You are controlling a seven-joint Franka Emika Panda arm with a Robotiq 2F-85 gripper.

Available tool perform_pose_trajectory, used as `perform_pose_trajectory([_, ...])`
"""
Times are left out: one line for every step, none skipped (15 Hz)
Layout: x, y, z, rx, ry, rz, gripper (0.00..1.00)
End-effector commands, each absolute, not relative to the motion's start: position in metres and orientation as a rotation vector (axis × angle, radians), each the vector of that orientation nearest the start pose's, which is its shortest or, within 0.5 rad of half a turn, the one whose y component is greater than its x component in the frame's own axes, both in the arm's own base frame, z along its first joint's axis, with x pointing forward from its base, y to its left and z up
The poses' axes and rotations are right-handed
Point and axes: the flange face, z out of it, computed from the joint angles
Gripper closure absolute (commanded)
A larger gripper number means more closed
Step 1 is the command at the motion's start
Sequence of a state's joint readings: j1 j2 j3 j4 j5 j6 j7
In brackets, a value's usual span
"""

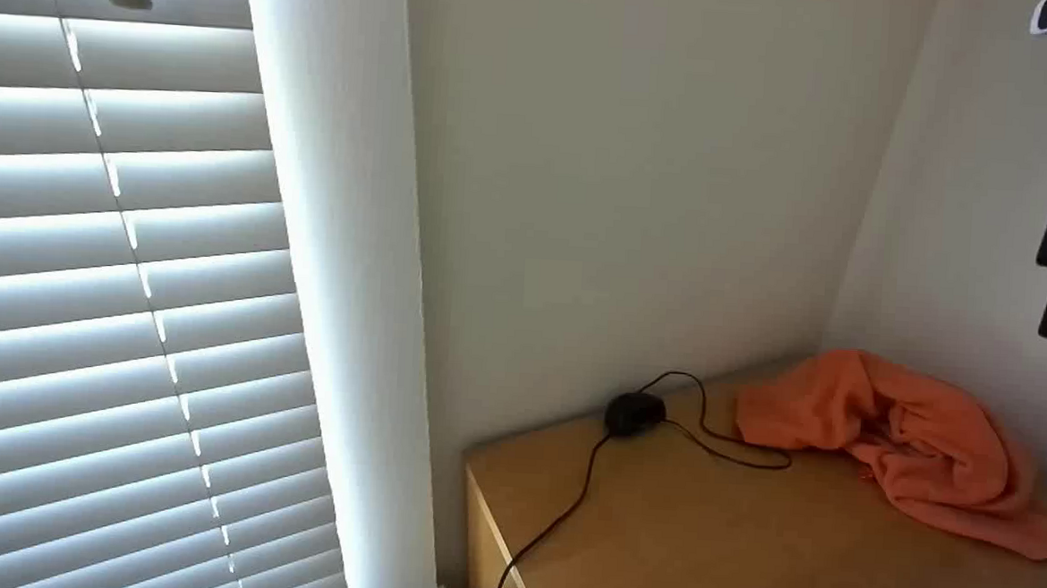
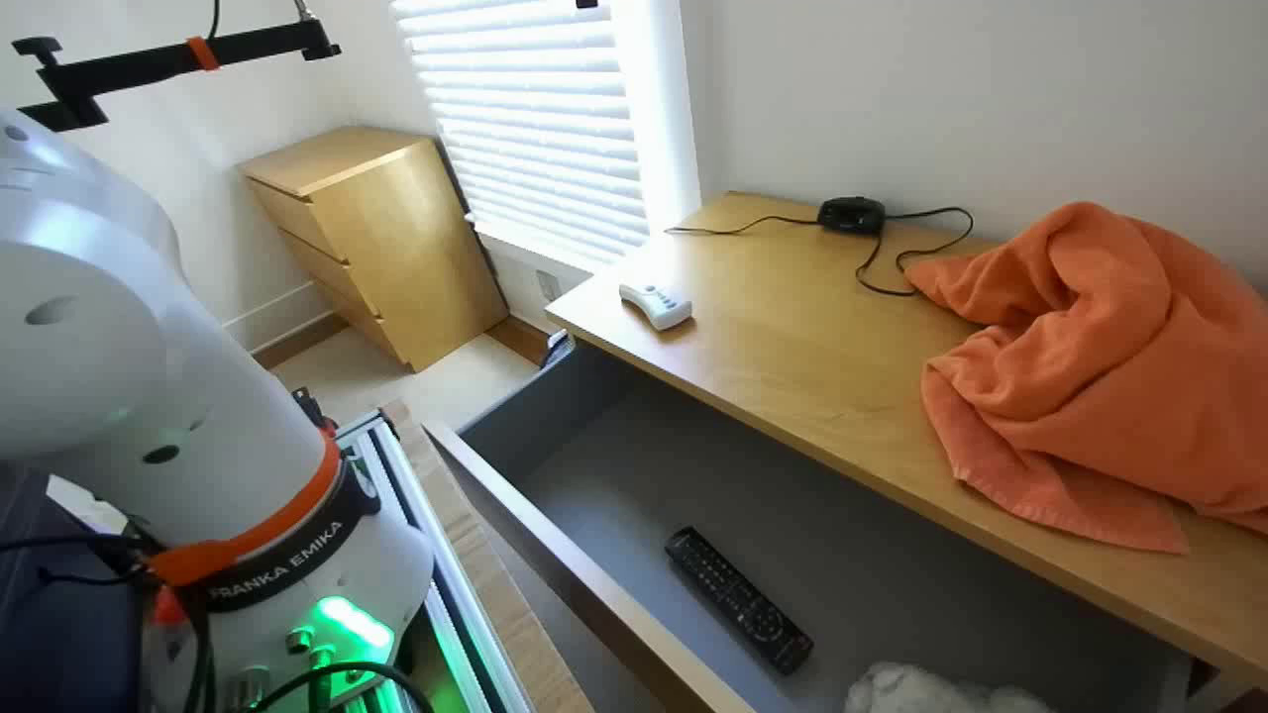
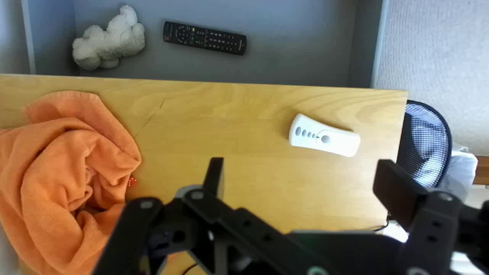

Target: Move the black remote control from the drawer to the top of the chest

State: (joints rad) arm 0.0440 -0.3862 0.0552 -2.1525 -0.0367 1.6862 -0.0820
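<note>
Hanging over the worktop [image 2: 773, 327], the flat wooden top of the chest [image 1: 484, 534], the claw [image 3: 301, 173] has its blunt dark fingers [image 3: 397, 191] spread wide apart; seen from the wrist, one of them covers part of the short edge at the window end. The white arm [image 2: 129, 347], smooth and rounded, slants upward out of an exterior view, and I can read FRANKA EMIKA on the black band [image 2: 277, 566] around its foot [image 2: 394, 564], where a green light [image 2: 355, 622] glows.

The black remote control [image 3: 205, 38] lies in the open drawer [image 2: 892, 574], keys up, a slim bar on a matte grey floor, below and near the worktop's front edge and a little askew to it. Near it, farther from the window end, sits a lumpy white thing [image 3: 109, 41] with a fuzzy nap.

Up on the wood, close to the front corner at the window end, is a glossy white handset [image 3: 336, 140], gently curved, with grey buttons. A thick orange towel [image 3: 49, 164] lies in soft, crumpled folds toward the opposite end, its hem near the front edge. In both exterior views a rounded black device [image 1: 635, 414] sits by the back edge, near the window-end corner, its thin cord [image 1: 585, 487] looping over the grain. Beyond the short edge a dark mesh basket [image 3: 431, 145] shows, and white slatted blinds [image 1: 173, 311] hang nearby.
</note>
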Motion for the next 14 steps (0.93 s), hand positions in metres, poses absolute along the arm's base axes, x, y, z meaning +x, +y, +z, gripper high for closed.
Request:
perform_pose_trajectory([0.427, 0.042, 0.55, -3.183, -0.29, 0.129, 0.0])
perform_pose_trajectory([0.427, 0.042, 0.55, -3.183, -0.29, 0.129, 0.0])
perform_pose_trajectory([0.427, 0.042, 0.55, -3.183, -0.29, 0.129, 0.0])
perform_pose_trajectory([0.427, 0.042, 0.55, -3.183, -0.29, 0.129, 0.0])
perform_pose_trajectory([0.427, 0.042, 0.55, -3.183, -0.29, 0.129, 0.0])
perform_pose_trajectory([0.427, 0.042, 0.55, -3.183, -0.29, 0.129, 0.0])
perform_pose_trajectory([0.427, 0.042, 0.55, -3.183, -0.29, 0.129, 0.0])
perform_pose_trajectory([0.427, 0.042, 0.55, -3.183, -0.29, 0.129, 0.0])
perform_pose_trajectory([0.427, 0.042, 0.55, -3.183, -0.29, 0.129, 0.0])
perform_pose_trajectory([0.427, 0.042, 0.55, -3.183, -0.29, 0.129, 0.0])
perform_pose_trajectory([0.431, 0.038, 0.541, -3.163, -0.254, 0.154, 0.0])
perform_pose_trajectory([0.433, 0.034, 0.529, -3.129, -0.235, 0.185, 0.0])
perform_pose_trajectory([0.434, 0.031, 0.519, -3.114, -0.214, 0.214, 0.0])
perform_pose_trajectory([0.435, 0.029, 0.507, -3.093, -0.188, 0.244, 0.0])
